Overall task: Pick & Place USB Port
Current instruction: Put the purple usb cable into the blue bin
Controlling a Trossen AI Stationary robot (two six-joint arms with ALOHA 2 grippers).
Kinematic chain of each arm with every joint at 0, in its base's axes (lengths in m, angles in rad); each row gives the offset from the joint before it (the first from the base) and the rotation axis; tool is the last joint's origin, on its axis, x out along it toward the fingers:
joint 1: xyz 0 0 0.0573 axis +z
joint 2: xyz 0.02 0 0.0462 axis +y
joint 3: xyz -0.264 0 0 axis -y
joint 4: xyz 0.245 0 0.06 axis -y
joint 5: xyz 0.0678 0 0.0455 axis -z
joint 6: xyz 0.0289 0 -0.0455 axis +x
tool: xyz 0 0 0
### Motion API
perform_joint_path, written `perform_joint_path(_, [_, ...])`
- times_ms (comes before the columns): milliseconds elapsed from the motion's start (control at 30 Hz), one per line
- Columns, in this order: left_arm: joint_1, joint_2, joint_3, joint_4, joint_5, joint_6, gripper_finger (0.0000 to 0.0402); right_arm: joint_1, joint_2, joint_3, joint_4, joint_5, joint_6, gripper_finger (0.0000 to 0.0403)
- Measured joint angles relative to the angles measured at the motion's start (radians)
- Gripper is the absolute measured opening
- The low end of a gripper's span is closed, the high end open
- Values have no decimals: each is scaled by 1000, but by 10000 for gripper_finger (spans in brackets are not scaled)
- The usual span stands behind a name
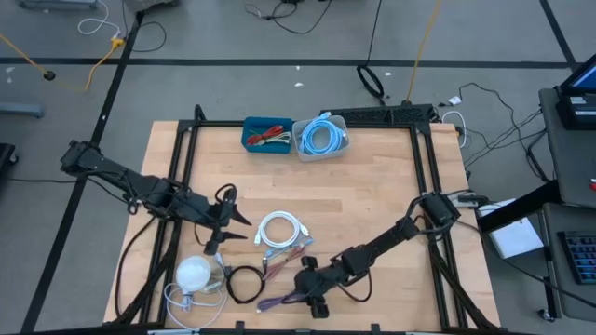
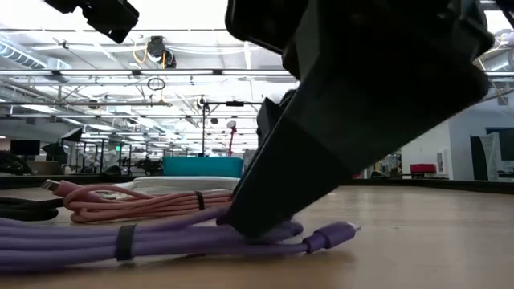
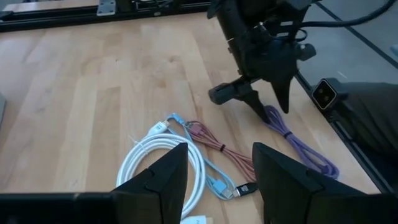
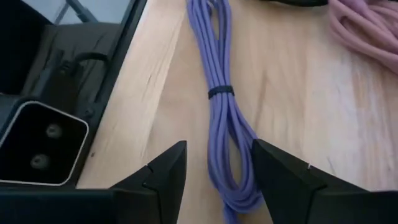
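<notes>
A purple USB cable bundle (image 1: 282, 301) (image 4: 227, 118), bound by a dark strap, lies flat near the table's near edge. My right gripper (image 1: 315, 298) (image 4: 219, 144) is open right above it, its fingers standing on either side of the bundle's looped end. My left gripper (image 1: 226, 221) (image 3: 221, 149) is open and hovers left of a white coiled cable (image 1: 279, 228) (image 3: 155, 162). That coil lies on the table next to a pink cable (image 1: 287, 261) (image 3: 217, 146). The left wrist view shows the right gripper (image 3: 272, 107) standing over the purple cable (image 3: 298, 146). My right gripper comes at the purple cable from above, pointing down and slanting. In the low view one fingertip (image 2: 257, 227) reaches the bundle near its connector end (image 2: 333, 236). I cannot tell whether it touches. The cable lies flat on the table.
A black cable loop (image 1: 244, 282) and a white round object (image 1: 194, 273) lie near the table's near-left corner. A blue bin (image 1: 267, 135) and a clear bin holding a blue cable (image 1: 321, 138) stand at the far edge. Bare wood lies in the middle and to the right.
</notes>
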Motion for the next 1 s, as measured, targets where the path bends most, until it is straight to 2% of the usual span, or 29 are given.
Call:
perform_joint_path(233, [-21,0,0,-1,-1,-11,184,-14,-4,-60,14,85,46,169])
perform_joint_path(333, [-26,0,0,-2,-4,-12,184,-20,-4,-64,9,99,45,133])
perform_joint_path(500, [-26,0,1,-1,-24,-14,184,-32,-4,-64,10,104,28,23])
perform_joint_path(667, [-25,0,1,4,-26,-5,184,-34,-33,-49,114,168,-95,20])
perform_joint_path(867, [-26,1,1,5,-27,10,184,-29,-192,-9,150,363,-290,15])
perform_joint_path(933, [-32,1,2,4,-28,11,184,-31,-238,-12,120,465,-356,15])
perform_joint_path(1000, [-44,1,2,3,-34,12,184,-40,-276,-12,96,615,-433,14])
